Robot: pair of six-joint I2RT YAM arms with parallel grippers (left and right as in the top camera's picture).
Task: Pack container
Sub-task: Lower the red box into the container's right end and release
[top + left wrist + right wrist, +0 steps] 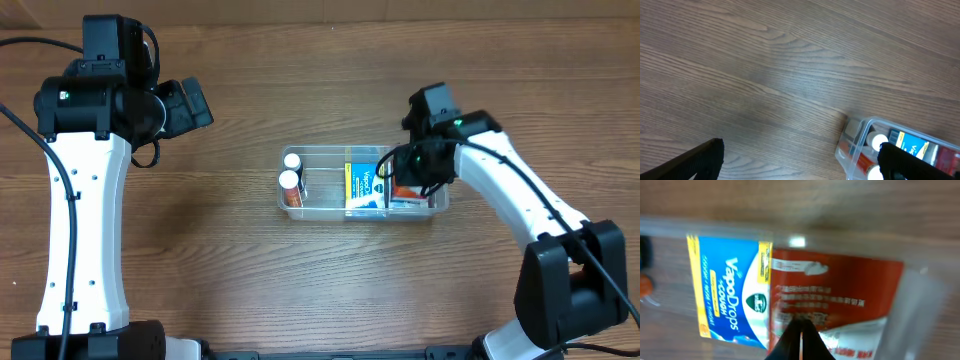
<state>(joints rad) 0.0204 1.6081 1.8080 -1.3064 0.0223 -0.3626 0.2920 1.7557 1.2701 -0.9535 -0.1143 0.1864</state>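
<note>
The clear container (320,151) lies mid-table. It holds two white-capped bottles, one dark and one orange, at its left end, a blue VapoDrops box (364,185) in the middle and a red-and-white packet (407,195) at its right end. My right gripper (400,170) is over the container's right end. In the right wrist view its fingers (801,330) are pressed together just above the red packet (840,290), beside the blue box (730,290). My left gripper (195,105) is up at the far left, open and empty (800,152), with the container (855,145) at its right fingertip.
Bare wood table surrounds the container. The container's clear wall (920,305) rises to the right of the red packet. Both arm bases stand at the near table edge.
</note>
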